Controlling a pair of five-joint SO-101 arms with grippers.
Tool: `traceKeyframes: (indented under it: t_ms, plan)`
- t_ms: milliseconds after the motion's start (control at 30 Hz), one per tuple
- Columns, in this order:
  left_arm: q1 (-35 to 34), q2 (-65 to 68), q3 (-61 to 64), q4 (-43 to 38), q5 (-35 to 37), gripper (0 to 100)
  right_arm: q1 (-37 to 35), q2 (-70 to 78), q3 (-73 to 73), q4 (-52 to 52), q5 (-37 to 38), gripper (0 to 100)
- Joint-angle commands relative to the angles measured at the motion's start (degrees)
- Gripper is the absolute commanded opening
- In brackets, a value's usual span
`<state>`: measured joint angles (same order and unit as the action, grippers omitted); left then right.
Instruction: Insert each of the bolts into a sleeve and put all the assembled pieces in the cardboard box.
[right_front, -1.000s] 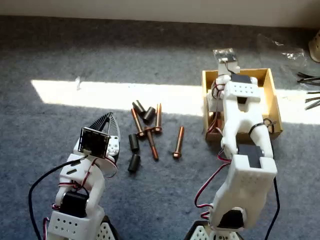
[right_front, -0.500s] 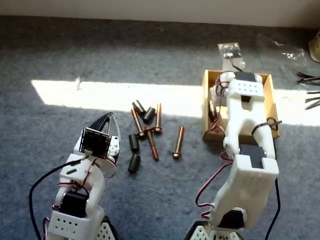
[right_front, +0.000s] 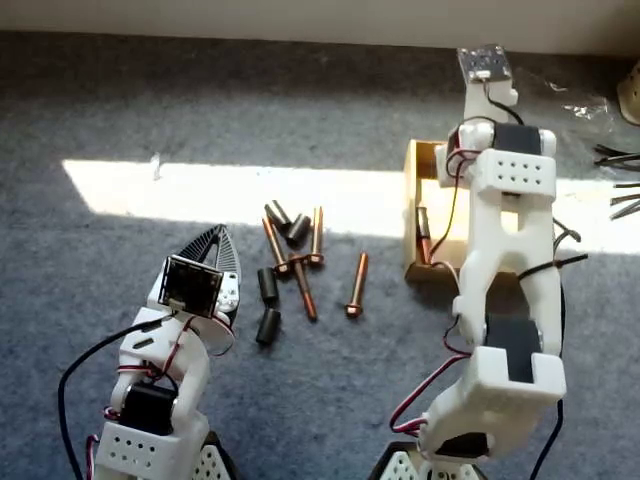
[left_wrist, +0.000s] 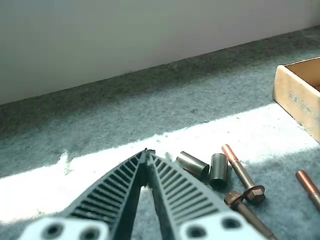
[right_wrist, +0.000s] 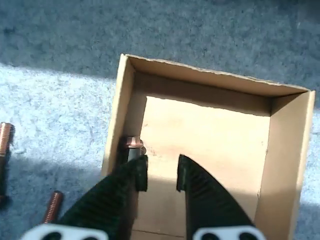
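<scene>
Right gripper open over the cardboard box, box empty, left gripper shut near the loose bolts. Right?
Not empty: the right wrist view shows one piece in the cardboard box, against the wall nearest the loose bolts. The right gripper is open over the box and the left gripper shut, as stated.

Indoor room of domestic or office type, not a fitted workshop. The working surface is grey pile carpet (right_front: 120, 100), on which the cardboard box (right_front: 411, 205) sits. Beyond the box a plain pale wall (right_front: 300, 15) meets the carpet. A band of sunlight (right_front: 200, 185) crosses the carpet beside the box. A clear plastic bag (right_front: 565, 95) and dark thin items (right_front: 620, 180), tools or cables, lie loose near the box.
</scene>
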<state>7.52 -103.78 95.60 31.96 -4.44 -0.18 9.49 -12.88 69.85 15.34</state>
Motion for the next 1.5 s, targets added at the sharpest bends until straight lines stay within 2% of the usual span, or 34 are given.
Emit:
traceKeyframes:
  t_ms: [0, 267, 833, 1133, 1300, 1467]
  plan:
    - [0.22, -0.66, 0.04, -1.32, -0.35, 1, -2.77, -6.37, -2.51, 4.00, 0.44, 8.7]
    - [0.22, -0.66, 0.04, -1.32, -0.35, 1, -8.13, -9.89, -2.51, 12.70, 0.44, 8.4]
    - [0.22, -0.66, 0.04, -1.32, -0.35, 1, -8.92, -11.56, -2.51, 19.82, 0.53, 8.4]
    - [-0.92, -0.66, -0.22, -1.32, -0.26, 1, -21.05, -11.74, -3.21, 29.93, 0.44, 8.4]
    - [-5.67, -0.66, -1.45, -1.05, 3.87, 1, -23.60, -11.82, -5.76, 30.20, 0.44, 8.2]
    - [-7.52, -0.66, -1.45, -1.05, 5.80, 1, -25.98, -17.71, -8.31, 30.20, 0.44, 2.0]
